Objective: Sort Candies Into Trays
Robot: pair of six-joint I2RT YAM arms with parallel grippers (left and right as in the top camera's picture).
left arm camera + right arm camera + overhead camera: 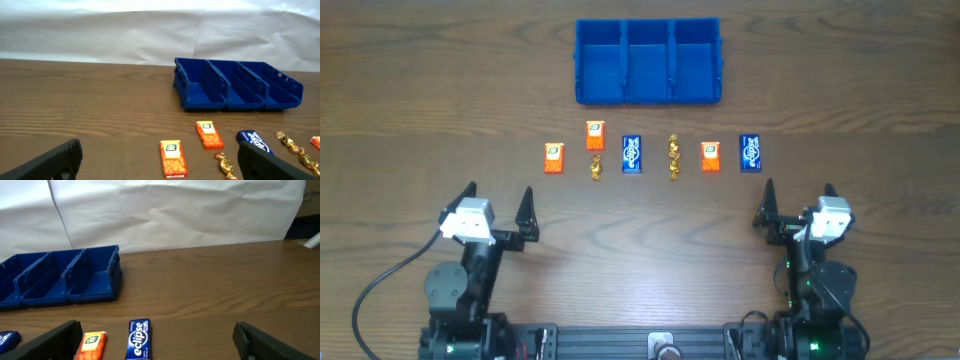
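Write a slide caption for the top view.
Left end effector and right end effector, both open, face unsorted candies before the empty blue tray.

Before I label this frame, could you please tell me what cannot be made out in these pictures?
Left wrist view: the blue pack is partly hidden behind a finger of the left gripper; an orange box is cut off by the edge.
Right wrist view: the tray has its far compartment cut off by the edge.
Top view: the gold candies are too small to count surely.
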